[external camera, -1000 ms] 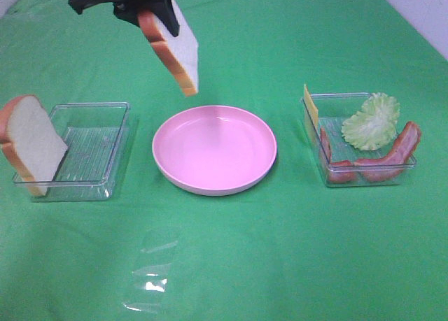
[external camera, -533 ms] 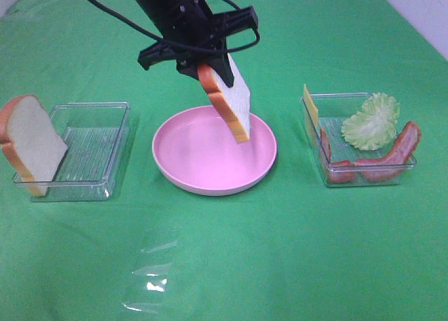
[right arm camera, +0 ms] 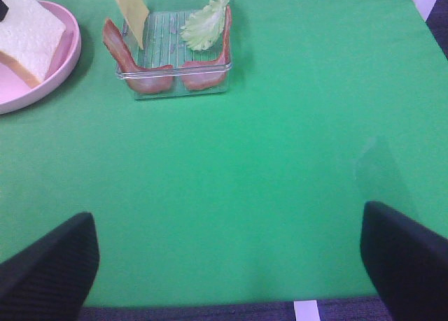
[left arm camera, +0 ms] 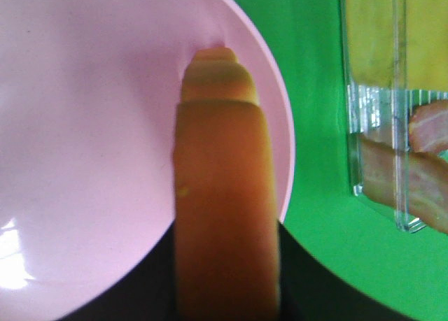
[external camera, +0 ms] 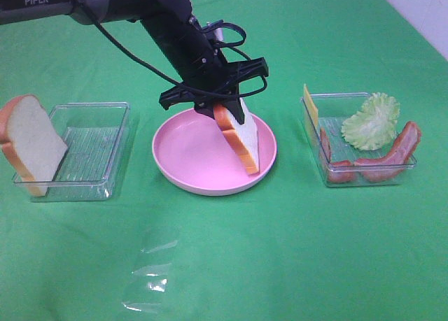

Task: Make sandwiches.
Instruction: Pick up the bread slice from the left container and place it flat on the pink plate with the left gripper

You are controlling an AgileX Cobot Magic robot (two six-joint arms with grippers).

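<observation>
Orange-crusted white bread slice (external camera: 246, 143) stands tilted on pink plate (external camera: 185, 153).

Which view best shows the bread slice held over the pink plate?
Exterior high: the whole bread slice shows, tilted, lower end at the pink plate, top pinched in the left claw. Left wrist shows only its crust edge, close up; right wrist catches just part of it.
</observation>
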